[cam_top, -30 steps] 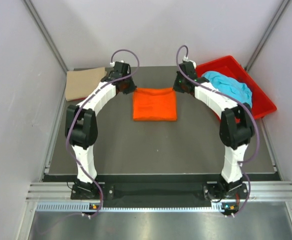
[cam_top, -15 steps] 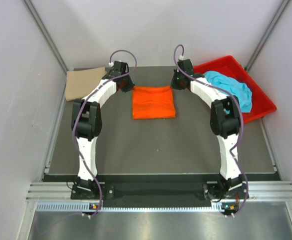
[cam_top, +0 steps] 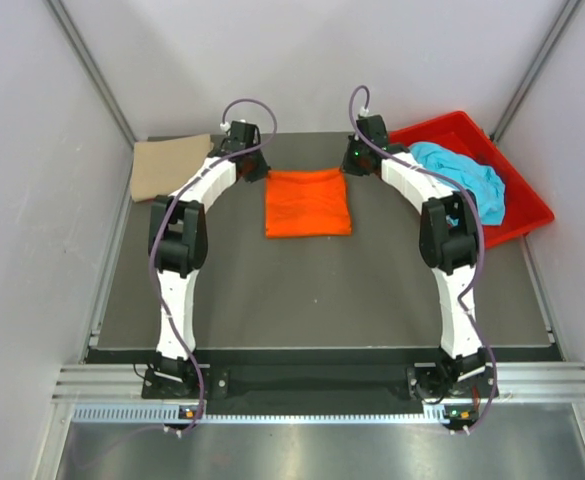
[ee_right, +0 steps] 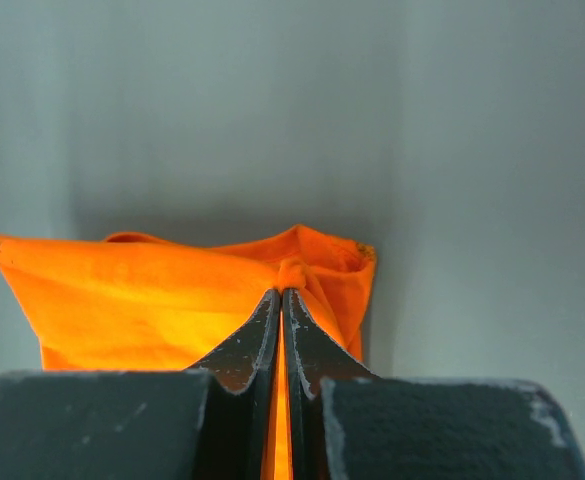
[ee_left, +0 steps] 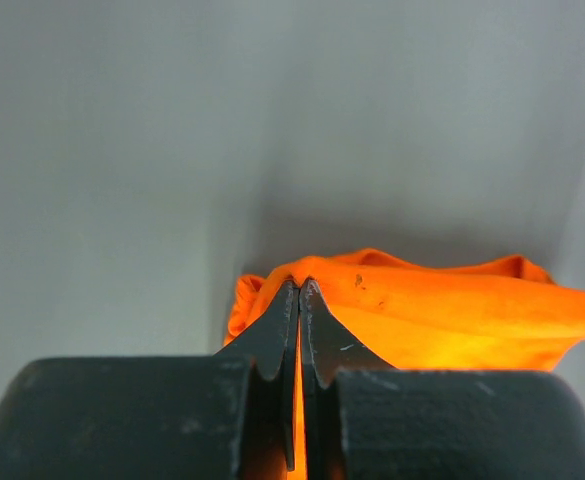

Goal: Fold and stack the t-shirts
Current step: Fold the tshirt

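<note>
Dark tabletop [cam_top: 322,300] fills your overhead view. The bright orange cloth t-shirt [cam_top: 308,203] lies as a rectangle at the far middle, with the left claw [cam_top: 255,165] and right claw [cam_top: 355,160] at its far corners. The tan cloth t-shirt [cam_top: 167,165] lies flat far left, and the turquoise cloth t-shirt [cam_top: 462,180] sits crumpled in the red plastic bin [cam_top: 527,215]. Your left wrist view shows that claw pinched on orange cloth, and your right wrist view shows the same. Likely the orange fold is unfinished, with the turquoise and stacking left.
</note>
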You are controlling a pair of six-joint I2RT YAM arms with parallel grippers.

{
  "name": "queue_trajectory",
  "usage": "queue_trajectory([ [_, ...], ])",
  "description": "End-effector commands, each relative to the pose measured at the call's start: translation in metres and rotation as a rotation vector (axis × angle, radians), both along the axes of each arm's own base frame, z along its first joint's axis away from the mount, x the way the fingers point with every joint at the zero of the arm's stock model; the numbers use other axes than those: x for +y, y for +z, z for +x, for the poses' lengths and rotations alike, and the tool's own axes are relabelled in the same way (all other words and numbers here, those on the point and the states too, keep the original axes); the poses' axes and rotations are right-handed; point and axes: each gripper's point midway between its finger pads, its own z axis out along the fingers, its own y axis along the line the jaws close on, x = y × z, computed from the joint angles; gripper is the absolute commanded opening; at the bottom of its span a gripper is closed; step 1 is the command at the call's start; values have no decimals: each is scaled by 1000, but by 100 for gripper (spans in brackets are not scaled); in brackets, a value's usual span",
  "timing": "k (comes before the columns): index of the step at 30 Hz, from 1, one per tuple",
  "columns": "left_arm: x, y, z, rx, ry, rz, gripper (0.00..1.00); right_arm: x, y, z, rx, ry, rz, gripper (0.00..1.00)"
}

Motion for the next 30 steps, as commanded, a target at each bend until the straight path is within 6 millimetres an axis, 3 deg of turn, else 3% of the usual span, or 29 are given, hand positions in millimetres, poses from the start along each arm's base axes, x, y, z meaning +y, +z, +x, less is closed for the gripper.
queue_trajectory([
  [1, 4, 8, 21, -61, 0, 8, 0, -7, 16, 18, -60, -34, 11, 0],
  [5, 6, 2, 28, -66, 0, 28, 0, -11, 15, 26, -74, -46, 22, 0],
  [6, 6, 5, 31, -75, -4, 34, 0, -11, 10, 27, -68, -35, 30, 10],
  [8, 7, 1, 32, -63, -19, 43, 10, -5, 15, 31, -91, 15, 48, 21],
  [9, 8, 10, 34, -69, -32, 56, 17, -3, 15, 30, -88, 47, 55, 27],
  [10, 11, 17, 35, -77, -38, 63, 26, -5, 16, 28, -87, 73, 34, 39],
  [11, 12, 26, 34, -87, -45, 70, 29, -4, 15, 23, -85, 101, 28, 45],
  [12, 15, 32, 32, -93, -54, 84, 31, -3, 31, 18, -107, 130, 29, 49],
  [13, 17, 54, 28, -120, -52, 88, 32, -8, 34, 13, -109, 142, 7, 53],
  [14, 16, 59, 22, -125, -61, 84, 33, -12, 25, 3, -83, 152, -5, 53],
  [15, 13, 46, 8, -88, -91, 68, 33, -11, 40, -6, -101, 185, 0, 53],
  [16, 7, 72, 2, -148, -111, 41, 33, -12, 40, -15, -82, 198, -3, 53],
  [17, 3, 72, -6, -153, -130, 21, 33, -14, 32, -26, -51, 214, -5, 53],
  [18, -4, 51, -26, -99, -164, -13, 33, -10, 44, -36, -63, 252, 14, 53],
  [20, -20, 61, -43, -121, -222, -70, 32, -6, 42, -53, -41, 300, 39, 48],
  [21, -28, 46, -59, -69, -249, -115, 31, 6, 52, -65, -49, 373, 84, 44],
  [22, -35, 49, -67, -71, -266, -142, 31, 11, 51, -73, -30, 418, 112, 41],
  [23, -39, 35, -76, -51, -277, -164, 30, 24, 51, -84, -10, 493, 170, 36],
  [25, -46, 31, -87, -39, -284, -214, 30, 39, 50, -94, -2, 557, 222, 19],
  [27, -45, 9, -98, 4, -270, -231, 29, 55, 31, -107, 57, 613, 279, 11],
  [30, -42, -23, -109, 79, -263, -221, 30, 68, 2, -116, 140, 664, 350, 11],
])
